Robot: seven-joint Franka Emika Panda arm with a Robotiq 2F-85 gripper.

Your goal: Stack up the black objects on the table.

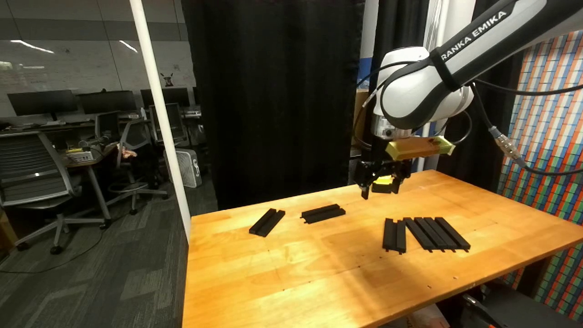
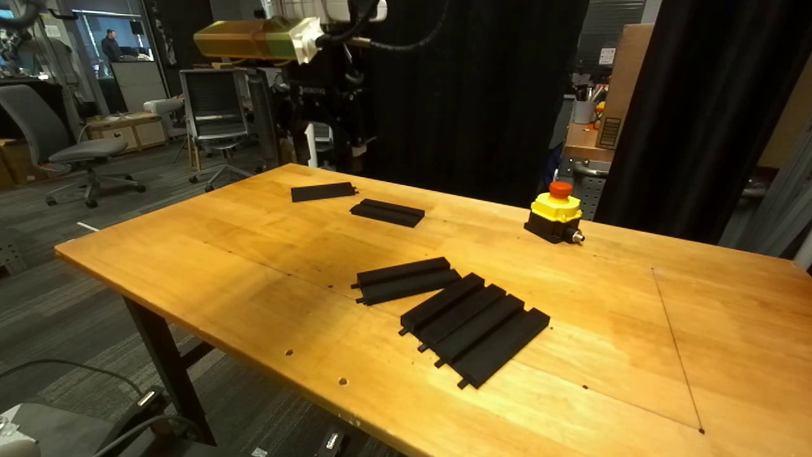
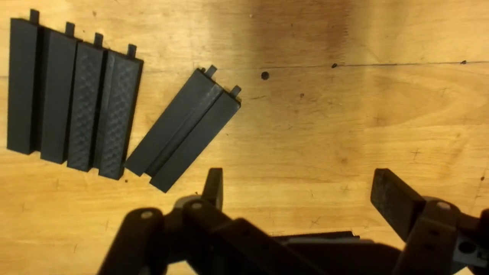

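The pincer hangs in the air over the worktop, its jaws spread wide, with hold of nothing. Only one arm is in view. The black bars lie flat in ridged groups, none seen on top of another; whether each group is joined, I cannot tell.

The coming move seems to turn on the slanted pair beside the row of four, in full view in the wrist view. A dark edge just below the gap between the jaws, mostly hidden by the pincer, runs along the line from jaw to jaw. I take this to be the middle pair, which lies near the worktop's back edge in both exterior views. If the slanted pair is the target, the pincer probably needs less than a quarter turn, to close across the width, not along the length.

The slanted pair lies up and to the left in the wrist view, its long axis oblique to the jaws' line of closing; one corner is at or just beside the row of four, farther left, whose bars run nearly square to that line. The end pair lies past the middle pair, well apart from the pincer.

In the background of an exterior view a cup holds thin things too small to name; the box beside it hides its inside.
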